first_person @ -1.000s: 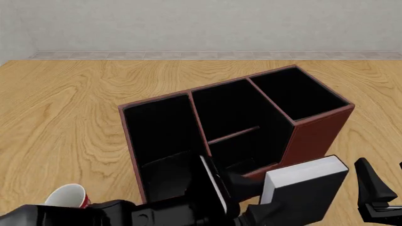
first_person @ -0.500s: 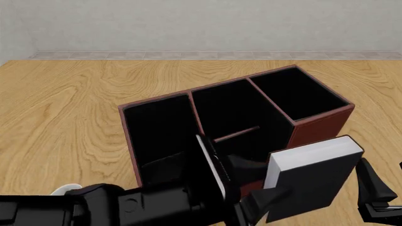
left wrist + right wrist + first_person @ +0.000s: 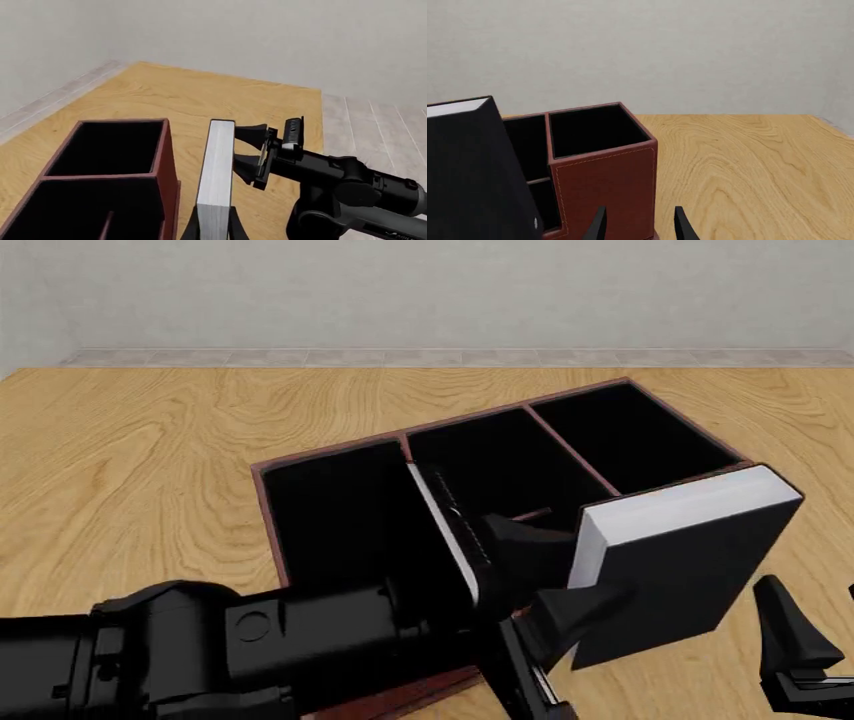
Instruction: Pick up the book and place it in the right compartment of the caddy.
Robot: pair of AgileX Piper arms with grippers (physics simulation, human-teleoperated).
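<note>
Now the thick black hardback book (image 3: 674,575) has risen to frame right, clamped by left gripper (image 3: 567,585), nearing the reddish-brown caddy's (image 3: 287,540) right compartment (image 3: 627,440); right gripper (image 3: 637,222) idle, fingers apart.

The left arm (image 3: 227,655) is stretched across the lower part of the front view from the left, its wrist raised and turned toward the right. The left gripper (image 3: 567,585) is closed on the book (image 3: 674,575), one finger (image 3: 527,540) being pressed on the near cover side. The right gripper (image 3: 637,225) is held low at the right edge, its fingers parted with nothing between them.
</note>
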